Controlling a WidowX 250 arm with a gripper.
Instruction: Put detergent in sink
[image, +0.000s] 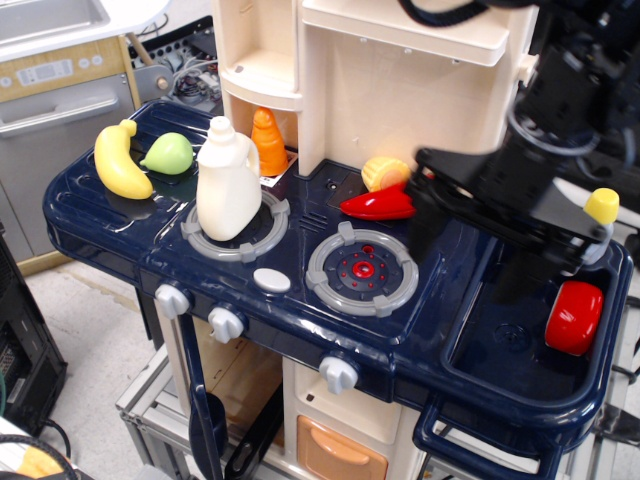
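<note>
The detergent (228, 180) is a cream-white jug with a side handle. It stands upright on the left grey burner ring (236, 230) of the toy kitchen counter. The sink (505, 345) is a deep navy basin at the right end, with a red toy (573, 317) against its right wall. My black gripper (470, 250) is motion-blurred and hangs over the counter between the right burner and the sink's left rim. Its jaws stand wide apart and hold nothing. It is far right of the detergent.
A banana (120, 160) and a green pear (168, 153) lie at the counter's left. An orange carrot (268, 140) stands behind the jug. A red pepper (375, 204) and a yellow toy (384, 171) lie behind the right burner (362, 268). The faucet's yellow knob (601, 205) is behind the sink. The cream cabinet tower (400, 90) rises at the back.
</note>
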